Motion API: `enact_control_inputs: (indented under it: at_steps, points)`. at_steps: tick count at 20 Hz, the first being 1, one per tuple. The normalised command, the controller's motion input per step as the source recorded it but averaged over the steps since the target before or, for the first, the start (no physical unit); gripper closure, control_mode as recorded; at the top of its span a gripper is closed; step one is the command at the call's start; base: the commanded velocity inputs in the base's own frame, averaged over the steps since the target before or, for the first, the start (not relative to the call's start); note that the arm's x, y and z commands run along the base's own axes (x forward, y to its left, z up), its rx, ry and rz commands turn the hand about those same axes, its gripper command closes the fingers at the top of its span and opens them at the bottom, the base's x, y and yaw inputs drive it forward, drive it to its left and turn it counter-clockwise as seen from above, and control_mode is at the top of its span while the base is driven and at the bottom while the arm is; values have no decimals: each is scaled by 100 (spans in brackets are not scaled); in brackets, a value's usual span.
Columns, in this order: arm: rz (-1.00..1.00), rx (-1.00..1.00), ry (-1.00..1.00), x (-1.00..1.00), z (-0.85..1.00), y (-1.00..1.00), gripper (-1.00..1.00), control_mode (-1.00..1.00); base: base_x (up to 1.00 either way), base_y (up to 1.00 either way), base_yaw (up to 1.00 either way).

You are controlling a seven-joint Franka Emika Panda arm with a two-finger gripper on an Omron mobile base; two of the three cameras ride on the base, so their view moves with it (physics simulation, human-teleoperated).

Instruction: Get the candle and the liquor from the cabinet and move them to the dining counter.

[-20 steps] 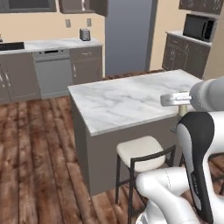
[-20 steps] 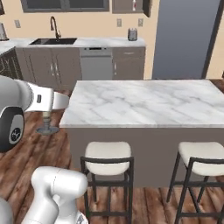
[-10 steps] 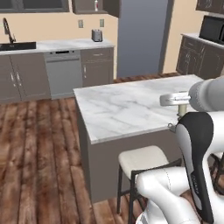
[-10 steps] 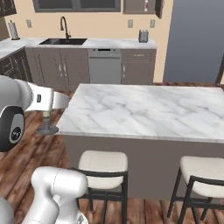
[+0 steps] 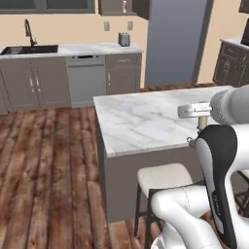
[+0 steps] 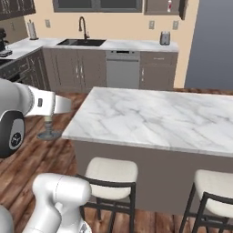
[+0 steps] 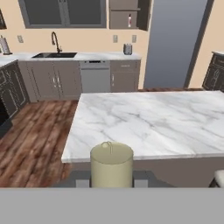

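half done at best: the dining table (image 7: 144, 122) lies just ahead of the jaws (image 7: 111, 178), bare. the open cabinet (image 7: 124, 15) far beyond holds the liquor (image 7: 129, 20). the jaws are clenched around the candle (image 7: 111, 165), not yet set down.

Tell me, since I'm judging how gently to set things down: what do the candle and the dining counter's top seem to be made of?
The candle looks like matte wax: pale olive-beige, smooth, with a small wick on top. The dining counter top looks like polished marble or an imitation: white with grey veins and a soft sheen. Its body looks like painted grey-brown panel.
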Motion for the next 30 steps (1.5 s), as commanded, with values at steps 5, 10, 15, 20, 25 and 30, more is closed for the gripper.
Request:
enact_control_inputs:
  at_steps: [5, 10, 15, 20, 25, 30]
  points:
    - [0, 0, 0, 0, 0, 0, 100, 100, 11, -4, 14]
    - [0, 0, 0, 0, 0, 0, 100, 100, 11, -2, 11]
    - [0, 0, 0, 0, 0, 0, 100, 100, 13, -8, 2]
    - [3, 0, 0, 53, -7, -48, 100, -100, 0, 0, 0]
    - [24, 2, 0, 90, -32, -72, 100, -100, 0, 0, 0]
    - [34, 0, 0, 90, -47, -53, 100, -100, 0, 0, 0]
